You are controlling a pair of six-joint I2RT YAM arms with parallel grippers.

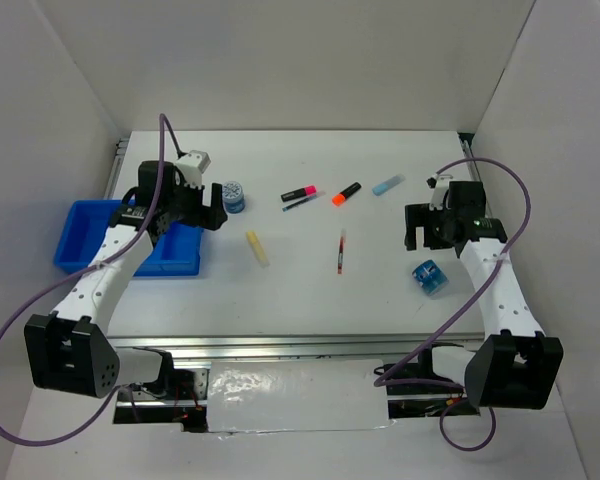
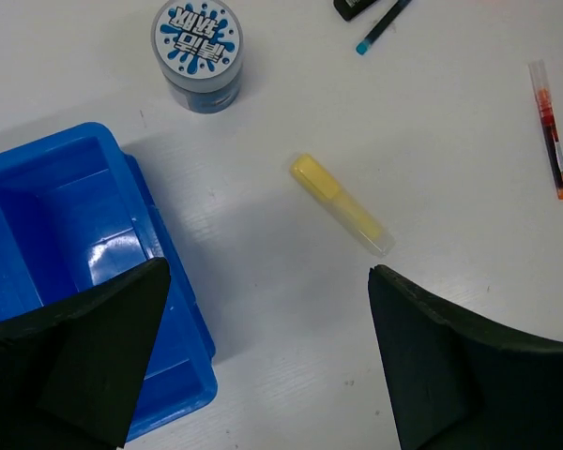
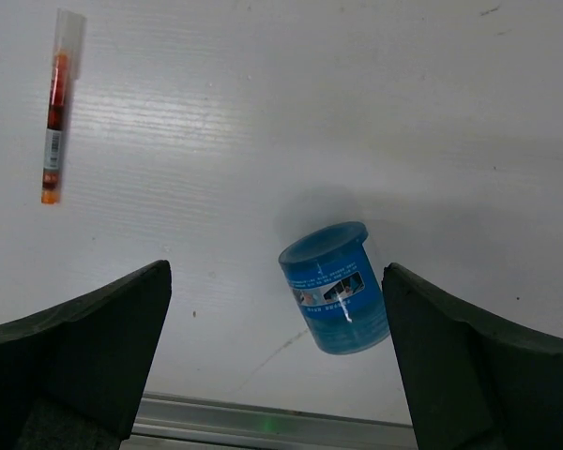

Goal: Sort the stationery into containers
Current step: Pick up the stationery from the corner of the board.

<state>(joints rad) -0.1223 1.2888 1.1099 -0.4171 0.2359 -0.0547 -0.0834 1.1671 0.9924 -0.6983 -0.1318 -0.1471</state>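
Observation:
The blue tray [image 1: 80, 230] sits at the left; its corner shows in the left wrist view [image 2: 66, 216]. My left gripper [image 1: 212, 208] is open and empty, above the table beside the tray's right edge [image 2: 267, 356]. A pale yellow marker [image 1: 257, 248] [image 2: 342, 204] lies just ahead of it. A blue-white jar [image 1: 234, 196] [image 2: 197, 52] stands upright nearby. My right gripper [image 1: 416, 228] [image 3: 277, 347] is open and empty above a second blue jar [image 1: 431, 277] [image 3: 336, 286] lying on its side. A red pen [image 1: 340, 252] [image 3: 54, 108] [image 2: 550, 127], pink marker [image 1: 299, 192], dark pen [image 1: 303, 203], orange-black marker [image 1: 346, 193] and light blue marker [image 1: 386, 185] lie mid-table.
White walls enclose the table on three sides. A metal rail [image 3: 263, 427] runs along the near table edge, close below the lying jar. The arm bases [image 1: 70, 350] [image 1: 515, 370] stand at the near corners.

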